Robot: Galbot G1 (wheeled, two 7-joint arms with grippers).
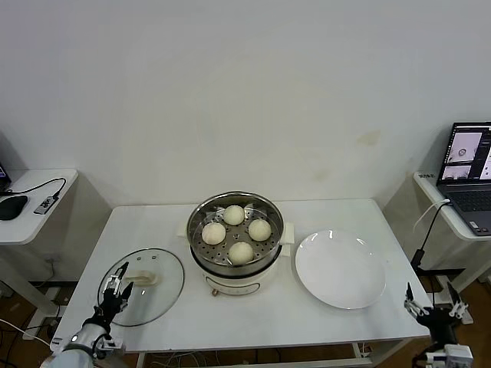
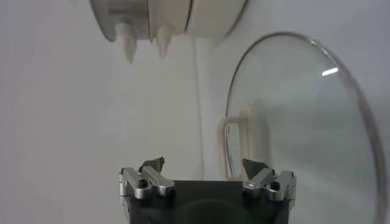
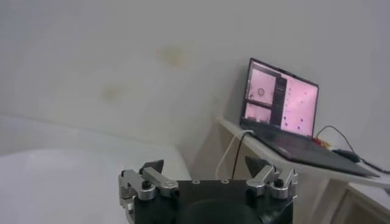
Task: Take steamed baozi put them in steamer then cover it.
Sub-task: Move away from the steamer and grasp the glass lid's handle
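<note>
Glass cover (image 1: 143, 285) beside steamer (image 1: 236, 244): rigid, slippery, breakable; best grasped by its handle (image 1: 140, 280). Left gripper (image 1: 116, 290) gapes nearby; right gripper (image 1: 435, 308) moving, spread.

Both the left gripper (image 2: 203, 165) and right gripper (image 3: 205, 165) have black bodies, silver screwed knuckles and dark pointed fingertips
</note>
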